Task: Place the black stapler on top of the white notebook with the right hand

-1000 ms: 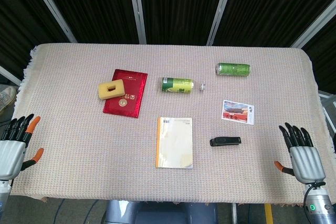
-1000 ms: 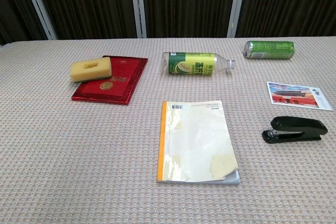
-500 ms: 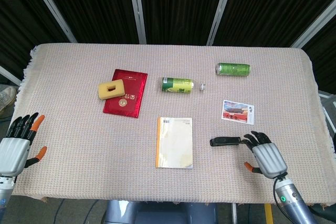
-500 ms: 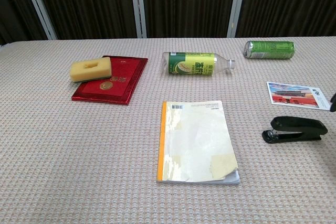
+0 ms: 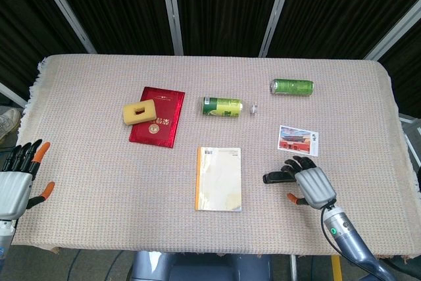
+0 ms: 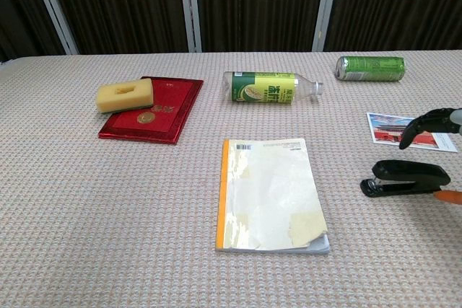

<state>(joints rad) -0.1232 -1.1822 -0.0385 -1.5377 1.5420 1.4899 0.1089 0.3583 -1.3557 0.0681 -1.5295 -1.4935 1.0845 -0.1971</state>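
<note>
The black stapler (image 5: 273, 178) (image 6: 404, 177) lies on the table cloth, to the right of the white notebook (image 5: 219, 178) (image 6: 268, 192) with its orange spine. My right hand (image 5: 308, 183) (image 6: 431, 122) hovers over the stapler's right end, fingers spread and holding nothing. In the chest view only its dark fingers and an orange thumb tip show at the right edge. At the table's near left corner, my left hand (image 5: 16, 181) stays open, away from everything.
A postcard (image 5: 298, 140) lies just beyond the stapler. Further back rest a green can (image 5: 292, 87) and a green-labelled bottle (image 5: 225, 106), both on their sides. A yellow sponge (image 5: 139, 111) sits on a red booklet (image 5: 158, 116) at the left.
My right hand has moved in from the table's right edge toward the left, now arriving over the stapler's right end. The stapler and notebook have not moved.
</note>
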